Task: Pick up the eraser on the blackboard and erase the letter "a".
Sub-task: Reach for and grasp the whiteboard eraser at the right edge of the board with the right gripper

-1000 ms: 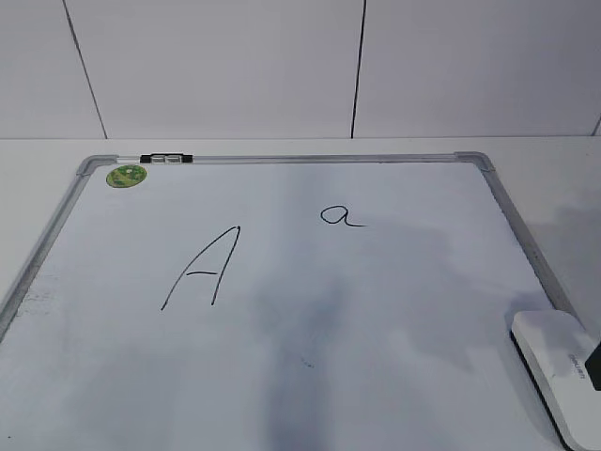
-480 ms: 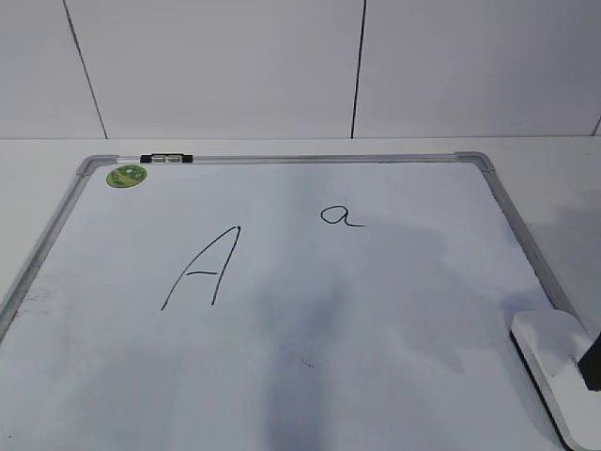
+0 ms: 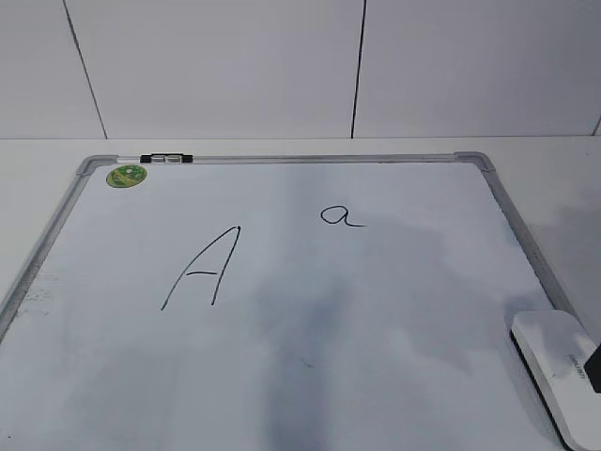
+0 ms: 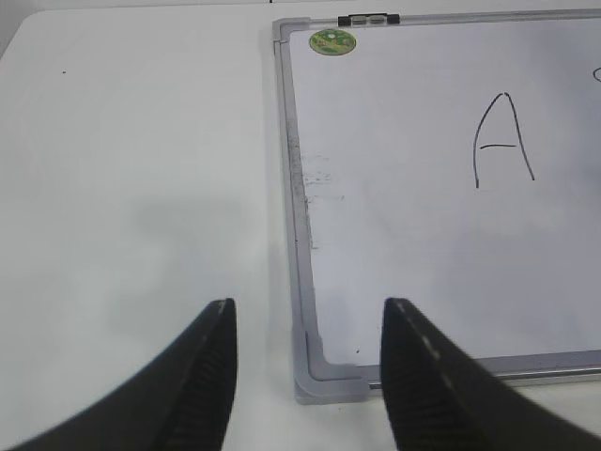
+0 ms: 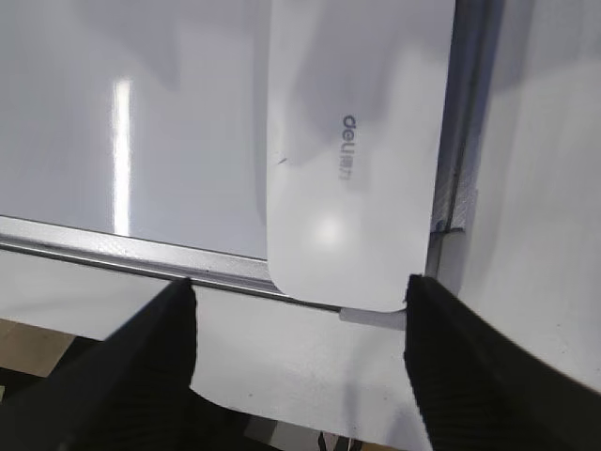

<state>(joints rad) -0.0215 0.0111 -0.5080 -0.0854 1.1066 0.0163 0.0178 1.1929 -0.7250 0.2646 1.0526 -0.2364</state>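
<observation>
- White rounded-rectangular plastic eraser (image 3: pixel 556 368) (image 5: pixel 352 141): lies flat at the near right corner of the board, grey lettering facing up; its end reaches over the frame edge in the right wrist view.
- Large white dry-erase blackboard with silver metal frame (image 3: pixel 512 221) (image 4: pixel 289 141) (image 5: pixel 113 246): lies flat on the table, grey corner pieces visible.
- Small cursive letter "a" in thin black marker (image 3: pixel 340 217): right of the board's centre, toward the far edge, well apart from the eraser; unerased.
- Large capital "A" in black marker (image 3: pixel 202 268) (image 4: pixel 502 141): left of the small letter.
- Round green sticker (image 3: pixel 126 175) (image 4: pixel 332 40): far left corner of the board.
- Right gripper (image 5: pixel 299 362): black fingers spread wide, one on either side of the eraser's near end, not touching it.
- Left gripper (image 4: pixel 308 376): black fingers parted, holding nothing, above the board's near left corner.
- White table (image 4: pixel 131 160): bears the board.
</observation>
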